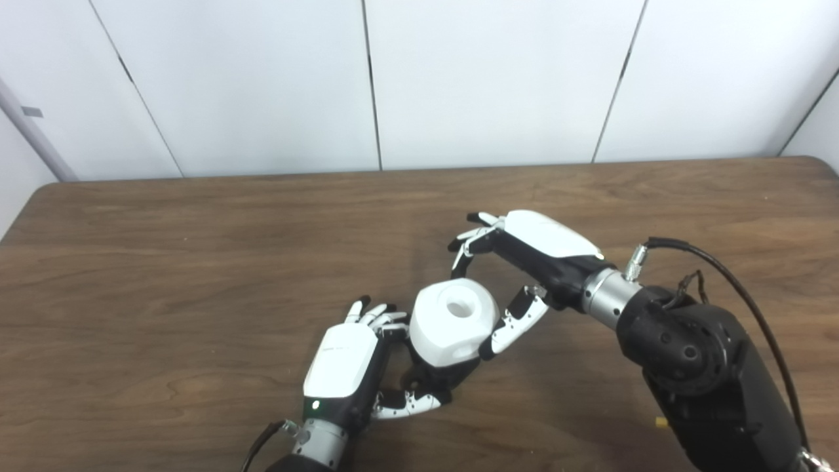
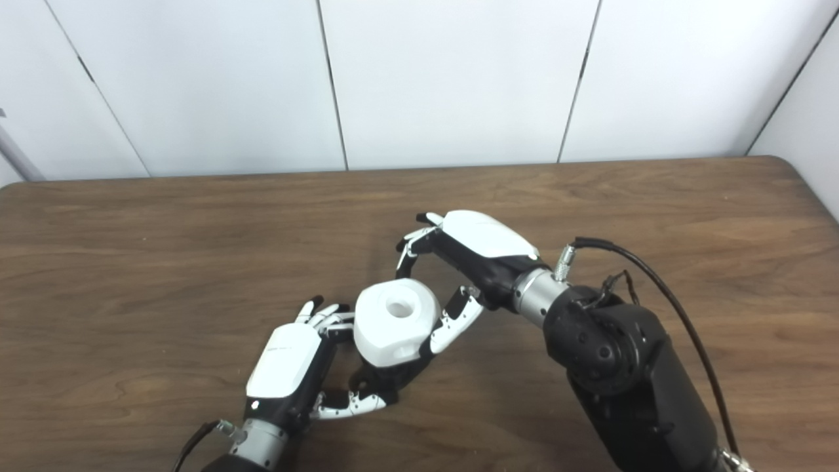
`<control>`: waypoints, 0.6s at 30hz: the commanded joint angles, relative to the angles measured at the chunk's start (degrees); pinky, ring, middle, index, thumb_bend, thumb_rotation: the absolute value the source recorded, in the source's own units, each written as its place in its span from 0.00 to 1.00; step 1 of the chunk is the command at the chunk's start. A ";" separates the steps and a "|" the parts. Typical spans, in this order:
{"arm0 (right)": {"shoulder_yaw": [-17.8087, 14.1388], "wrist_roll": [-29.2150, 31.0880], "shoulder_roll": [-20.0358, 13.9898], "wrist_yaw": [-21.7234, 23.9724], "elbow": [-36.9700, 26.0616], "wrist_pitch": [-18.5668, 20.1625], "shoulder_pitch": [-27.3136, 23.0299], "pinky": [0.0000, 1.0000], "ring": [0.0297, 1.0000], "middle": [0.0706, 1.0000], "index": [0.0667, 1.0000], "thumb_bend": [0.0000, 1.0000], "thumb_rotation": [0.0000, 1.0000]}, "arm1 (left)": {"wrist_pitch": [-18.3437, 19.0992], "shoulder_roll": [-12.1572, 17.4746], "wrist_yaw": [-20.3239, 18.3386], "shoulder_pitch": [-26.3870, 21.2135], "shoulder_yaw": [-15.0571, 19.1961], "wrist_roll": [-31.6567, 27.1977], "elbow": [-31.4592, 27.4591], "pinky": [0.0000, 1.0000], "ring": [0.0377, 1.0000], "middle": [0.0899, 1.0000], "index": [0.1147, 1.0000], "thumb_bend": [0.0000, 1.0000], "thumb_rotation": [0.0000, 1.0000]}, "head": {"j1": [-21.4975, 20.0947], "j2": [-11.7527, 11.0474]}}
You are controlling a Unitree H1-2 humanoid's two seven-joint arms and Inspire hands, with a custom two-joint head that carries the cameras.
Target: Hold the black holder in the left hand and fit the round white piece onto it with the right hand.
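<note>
The round white piece (image 1: 452,321) with a hole in its top sits on the black holder (image 1: 438,379), of which only the lower part shows beneath it. My left hand (image 1: 347,367) is shut on the black holder from the left, thumb curled under it near the table. My right hand (image 1: 524,259) arches over the white piece from the right. Its fingers (image 1: 467,246) are spread and stand apart above the piece's far side, while its thumb (image 1: 518,321) rests against the piece's right side. In the right eye view the piece (image 2: 395,321) shows the same way.
The brown wooden table (image 1: 196,262) runs wide on every side of the hands, with a white panelled wall behind its far edge. A black cable (image 1: 727,278) loops off my right forearm.
</note>
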 commanded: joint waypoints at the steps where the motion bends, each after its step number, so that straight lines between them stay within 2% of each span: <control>1: -0.48 -0.07 -0.28 -0.34 -2.29 -0.38 -2.20 1.00 0.98 0.82 0.44 0.52 0.13 | 0.19 0.17 -0.73 -0.41 -0.25 0.82 0.31 1.00 0.88 0.76 0.42 0.52 0.05 | 0.01 0.02; 18: 1.21 -0.32 -0.35 -1.05 -1.54 -1.13 -1.13 1.00 0.98 0.82 0.44 0.53 0.13 | 0.07 0.10 -0.39 -0.57 -0.31 0.91 0.63 1.00 0.88 0.76 0.42 0.52 0.05 | 0.10 0.02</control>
